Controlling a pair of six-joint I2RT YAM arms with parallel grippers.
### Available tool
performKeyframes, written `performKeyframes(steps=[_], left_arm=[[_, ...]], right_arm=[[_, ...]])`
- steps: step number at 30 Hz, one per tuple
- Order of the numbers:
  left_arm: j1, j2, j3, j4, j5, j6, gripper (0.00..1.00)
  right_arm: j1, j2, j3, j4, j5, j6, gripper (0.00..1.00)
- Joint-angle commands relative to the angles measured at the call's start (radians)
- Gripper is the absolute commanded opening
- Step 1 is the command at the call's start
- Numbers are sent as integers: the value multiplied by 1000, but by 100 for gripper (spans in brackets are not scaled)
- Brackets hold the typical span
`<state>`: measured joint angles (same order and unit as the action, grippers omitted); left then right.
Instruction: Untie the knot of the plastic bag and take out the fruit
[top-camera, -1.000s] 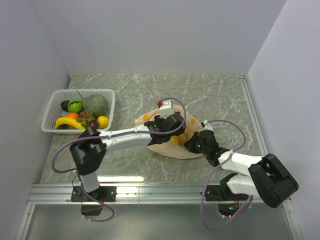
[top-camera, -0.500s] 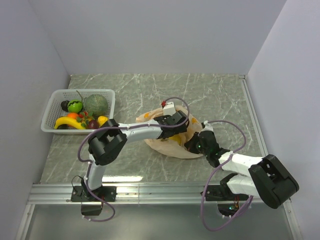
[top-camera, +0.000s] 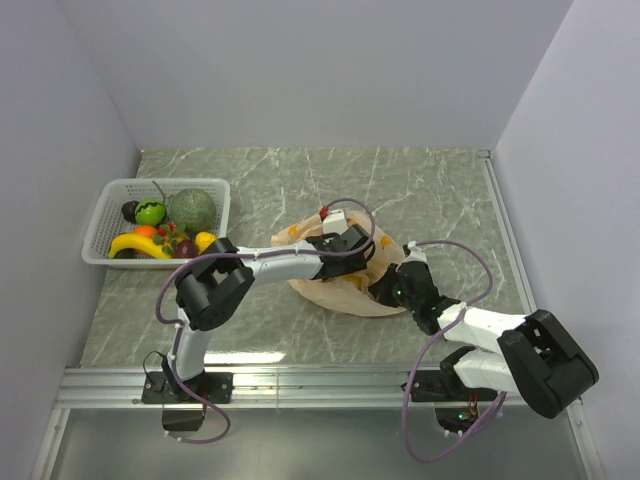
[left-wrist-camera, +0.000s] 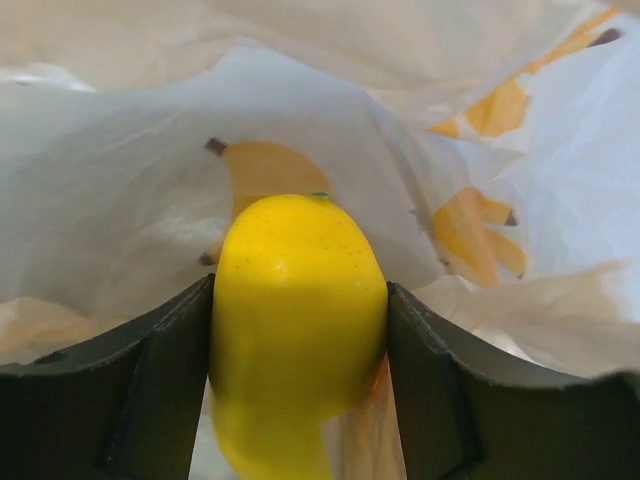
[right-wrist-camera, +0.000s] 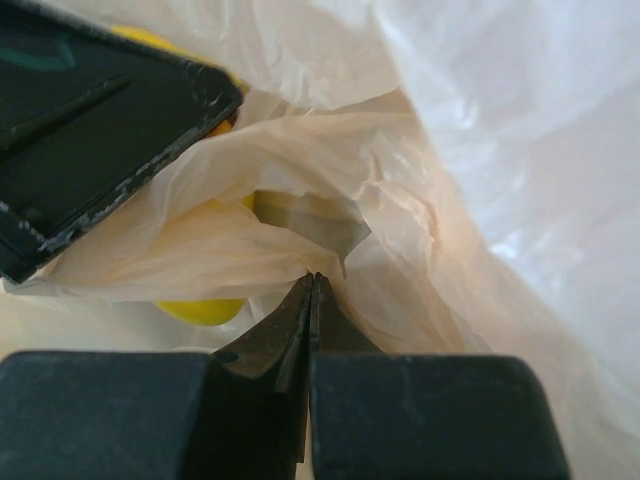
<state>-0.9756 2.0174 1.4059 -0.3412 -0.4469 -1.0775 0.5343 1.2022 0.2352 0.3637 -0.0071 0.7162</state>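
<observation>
Pinching the yellow fruit (left-wrist-camera: 298, 270) inside the plastic bag (left-wrist-camera: 120, 200) — left tool (left-wrist-camera: 300, 300); right tool (right-wrist-camera: 312, 285) (pressed together) nips its film.

A plump yellow fruit (left-wrist-camera: 296, 265) is gripped between the dark fingers (left-wrist-camera: 150, 390) of the left end effector (left-wrist-camera: 299, 335), inside the crinkled plastic bag (left-wrist-camera: 110, 190)
</observation>
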Motion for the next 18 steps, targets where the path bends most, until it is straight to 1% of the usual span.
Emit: performKeyframes(steps=[1,4,8,11,12,13,15,16,18], left_arm=[[6,-106,-47,-1,-48,24,35],[12,-196,-100,28,-98,48,30],[44,-302,-160,57,-142,77,30],[92,-373,-192,90,-83,149,31],[104,-403,-194,99,-47,187,31],[121,-416,-190,105,55,274,32],[130,-443,-154,82,166,373,33],[132,-454,-142,46,265,466,33],[138,-503,-127,24,419,586,35]], right_arm=[[7,-33,-11,18,36,-9,0],[9,-39,-14,6,56,-4,0],[7,-38,-7,-19,76,3,0],[7,-42,1,-43,94,8,0],[7,-44,3,-54,102,9,0],[7,-47,6,-60,108,12,0],[9,-61,12,-80,117,14,0],[7,-72,22,-100,122,14,0],[9,-87,35,-121,140,12,0]])
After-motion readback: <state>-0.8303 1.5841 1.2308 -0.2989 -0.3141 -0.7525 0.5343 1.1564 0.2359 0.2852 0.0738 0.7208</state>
